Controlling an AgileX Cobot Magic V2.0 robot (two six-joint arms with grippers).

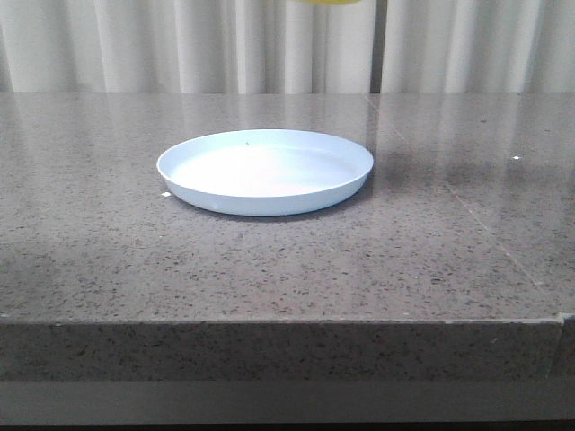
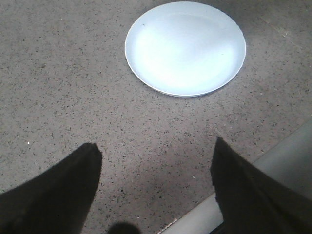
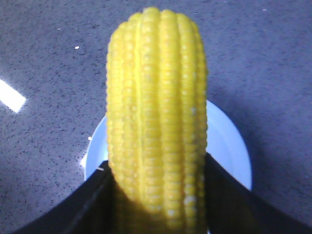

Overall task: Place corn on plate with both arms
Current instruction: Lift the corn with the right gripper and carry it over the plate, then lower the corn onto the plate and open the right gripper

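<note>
The pale blue-white plate [image 1: 266, 171] lies empty on the stone table; it also shows in the left wrist view [image 2: 185, 48] and partly behind the corn in the right wrist view [image 3: 226, 146]. My right gripper [image 3: 158, 170] is shut on the bright yellow corn [image 3: 157, 122] and holds it high above the plate. In the front view only a yellow sliver of the corn [image 1: 328, 3] shows at the top edge. My left gripper [image 2: 156, 151] is open and empty, above bare table near the front edge, short of the plate. Neither gripper shows in the front view.
The grey speckled stone table [image 1: 108, 224] has its front edge [image 1: 269, 319] close to the camera. A white pleated curtain [image 1: 180, 45] hangs behind. A seam [image 1: 485, 224] runs across the tabletop on the right.
</note>
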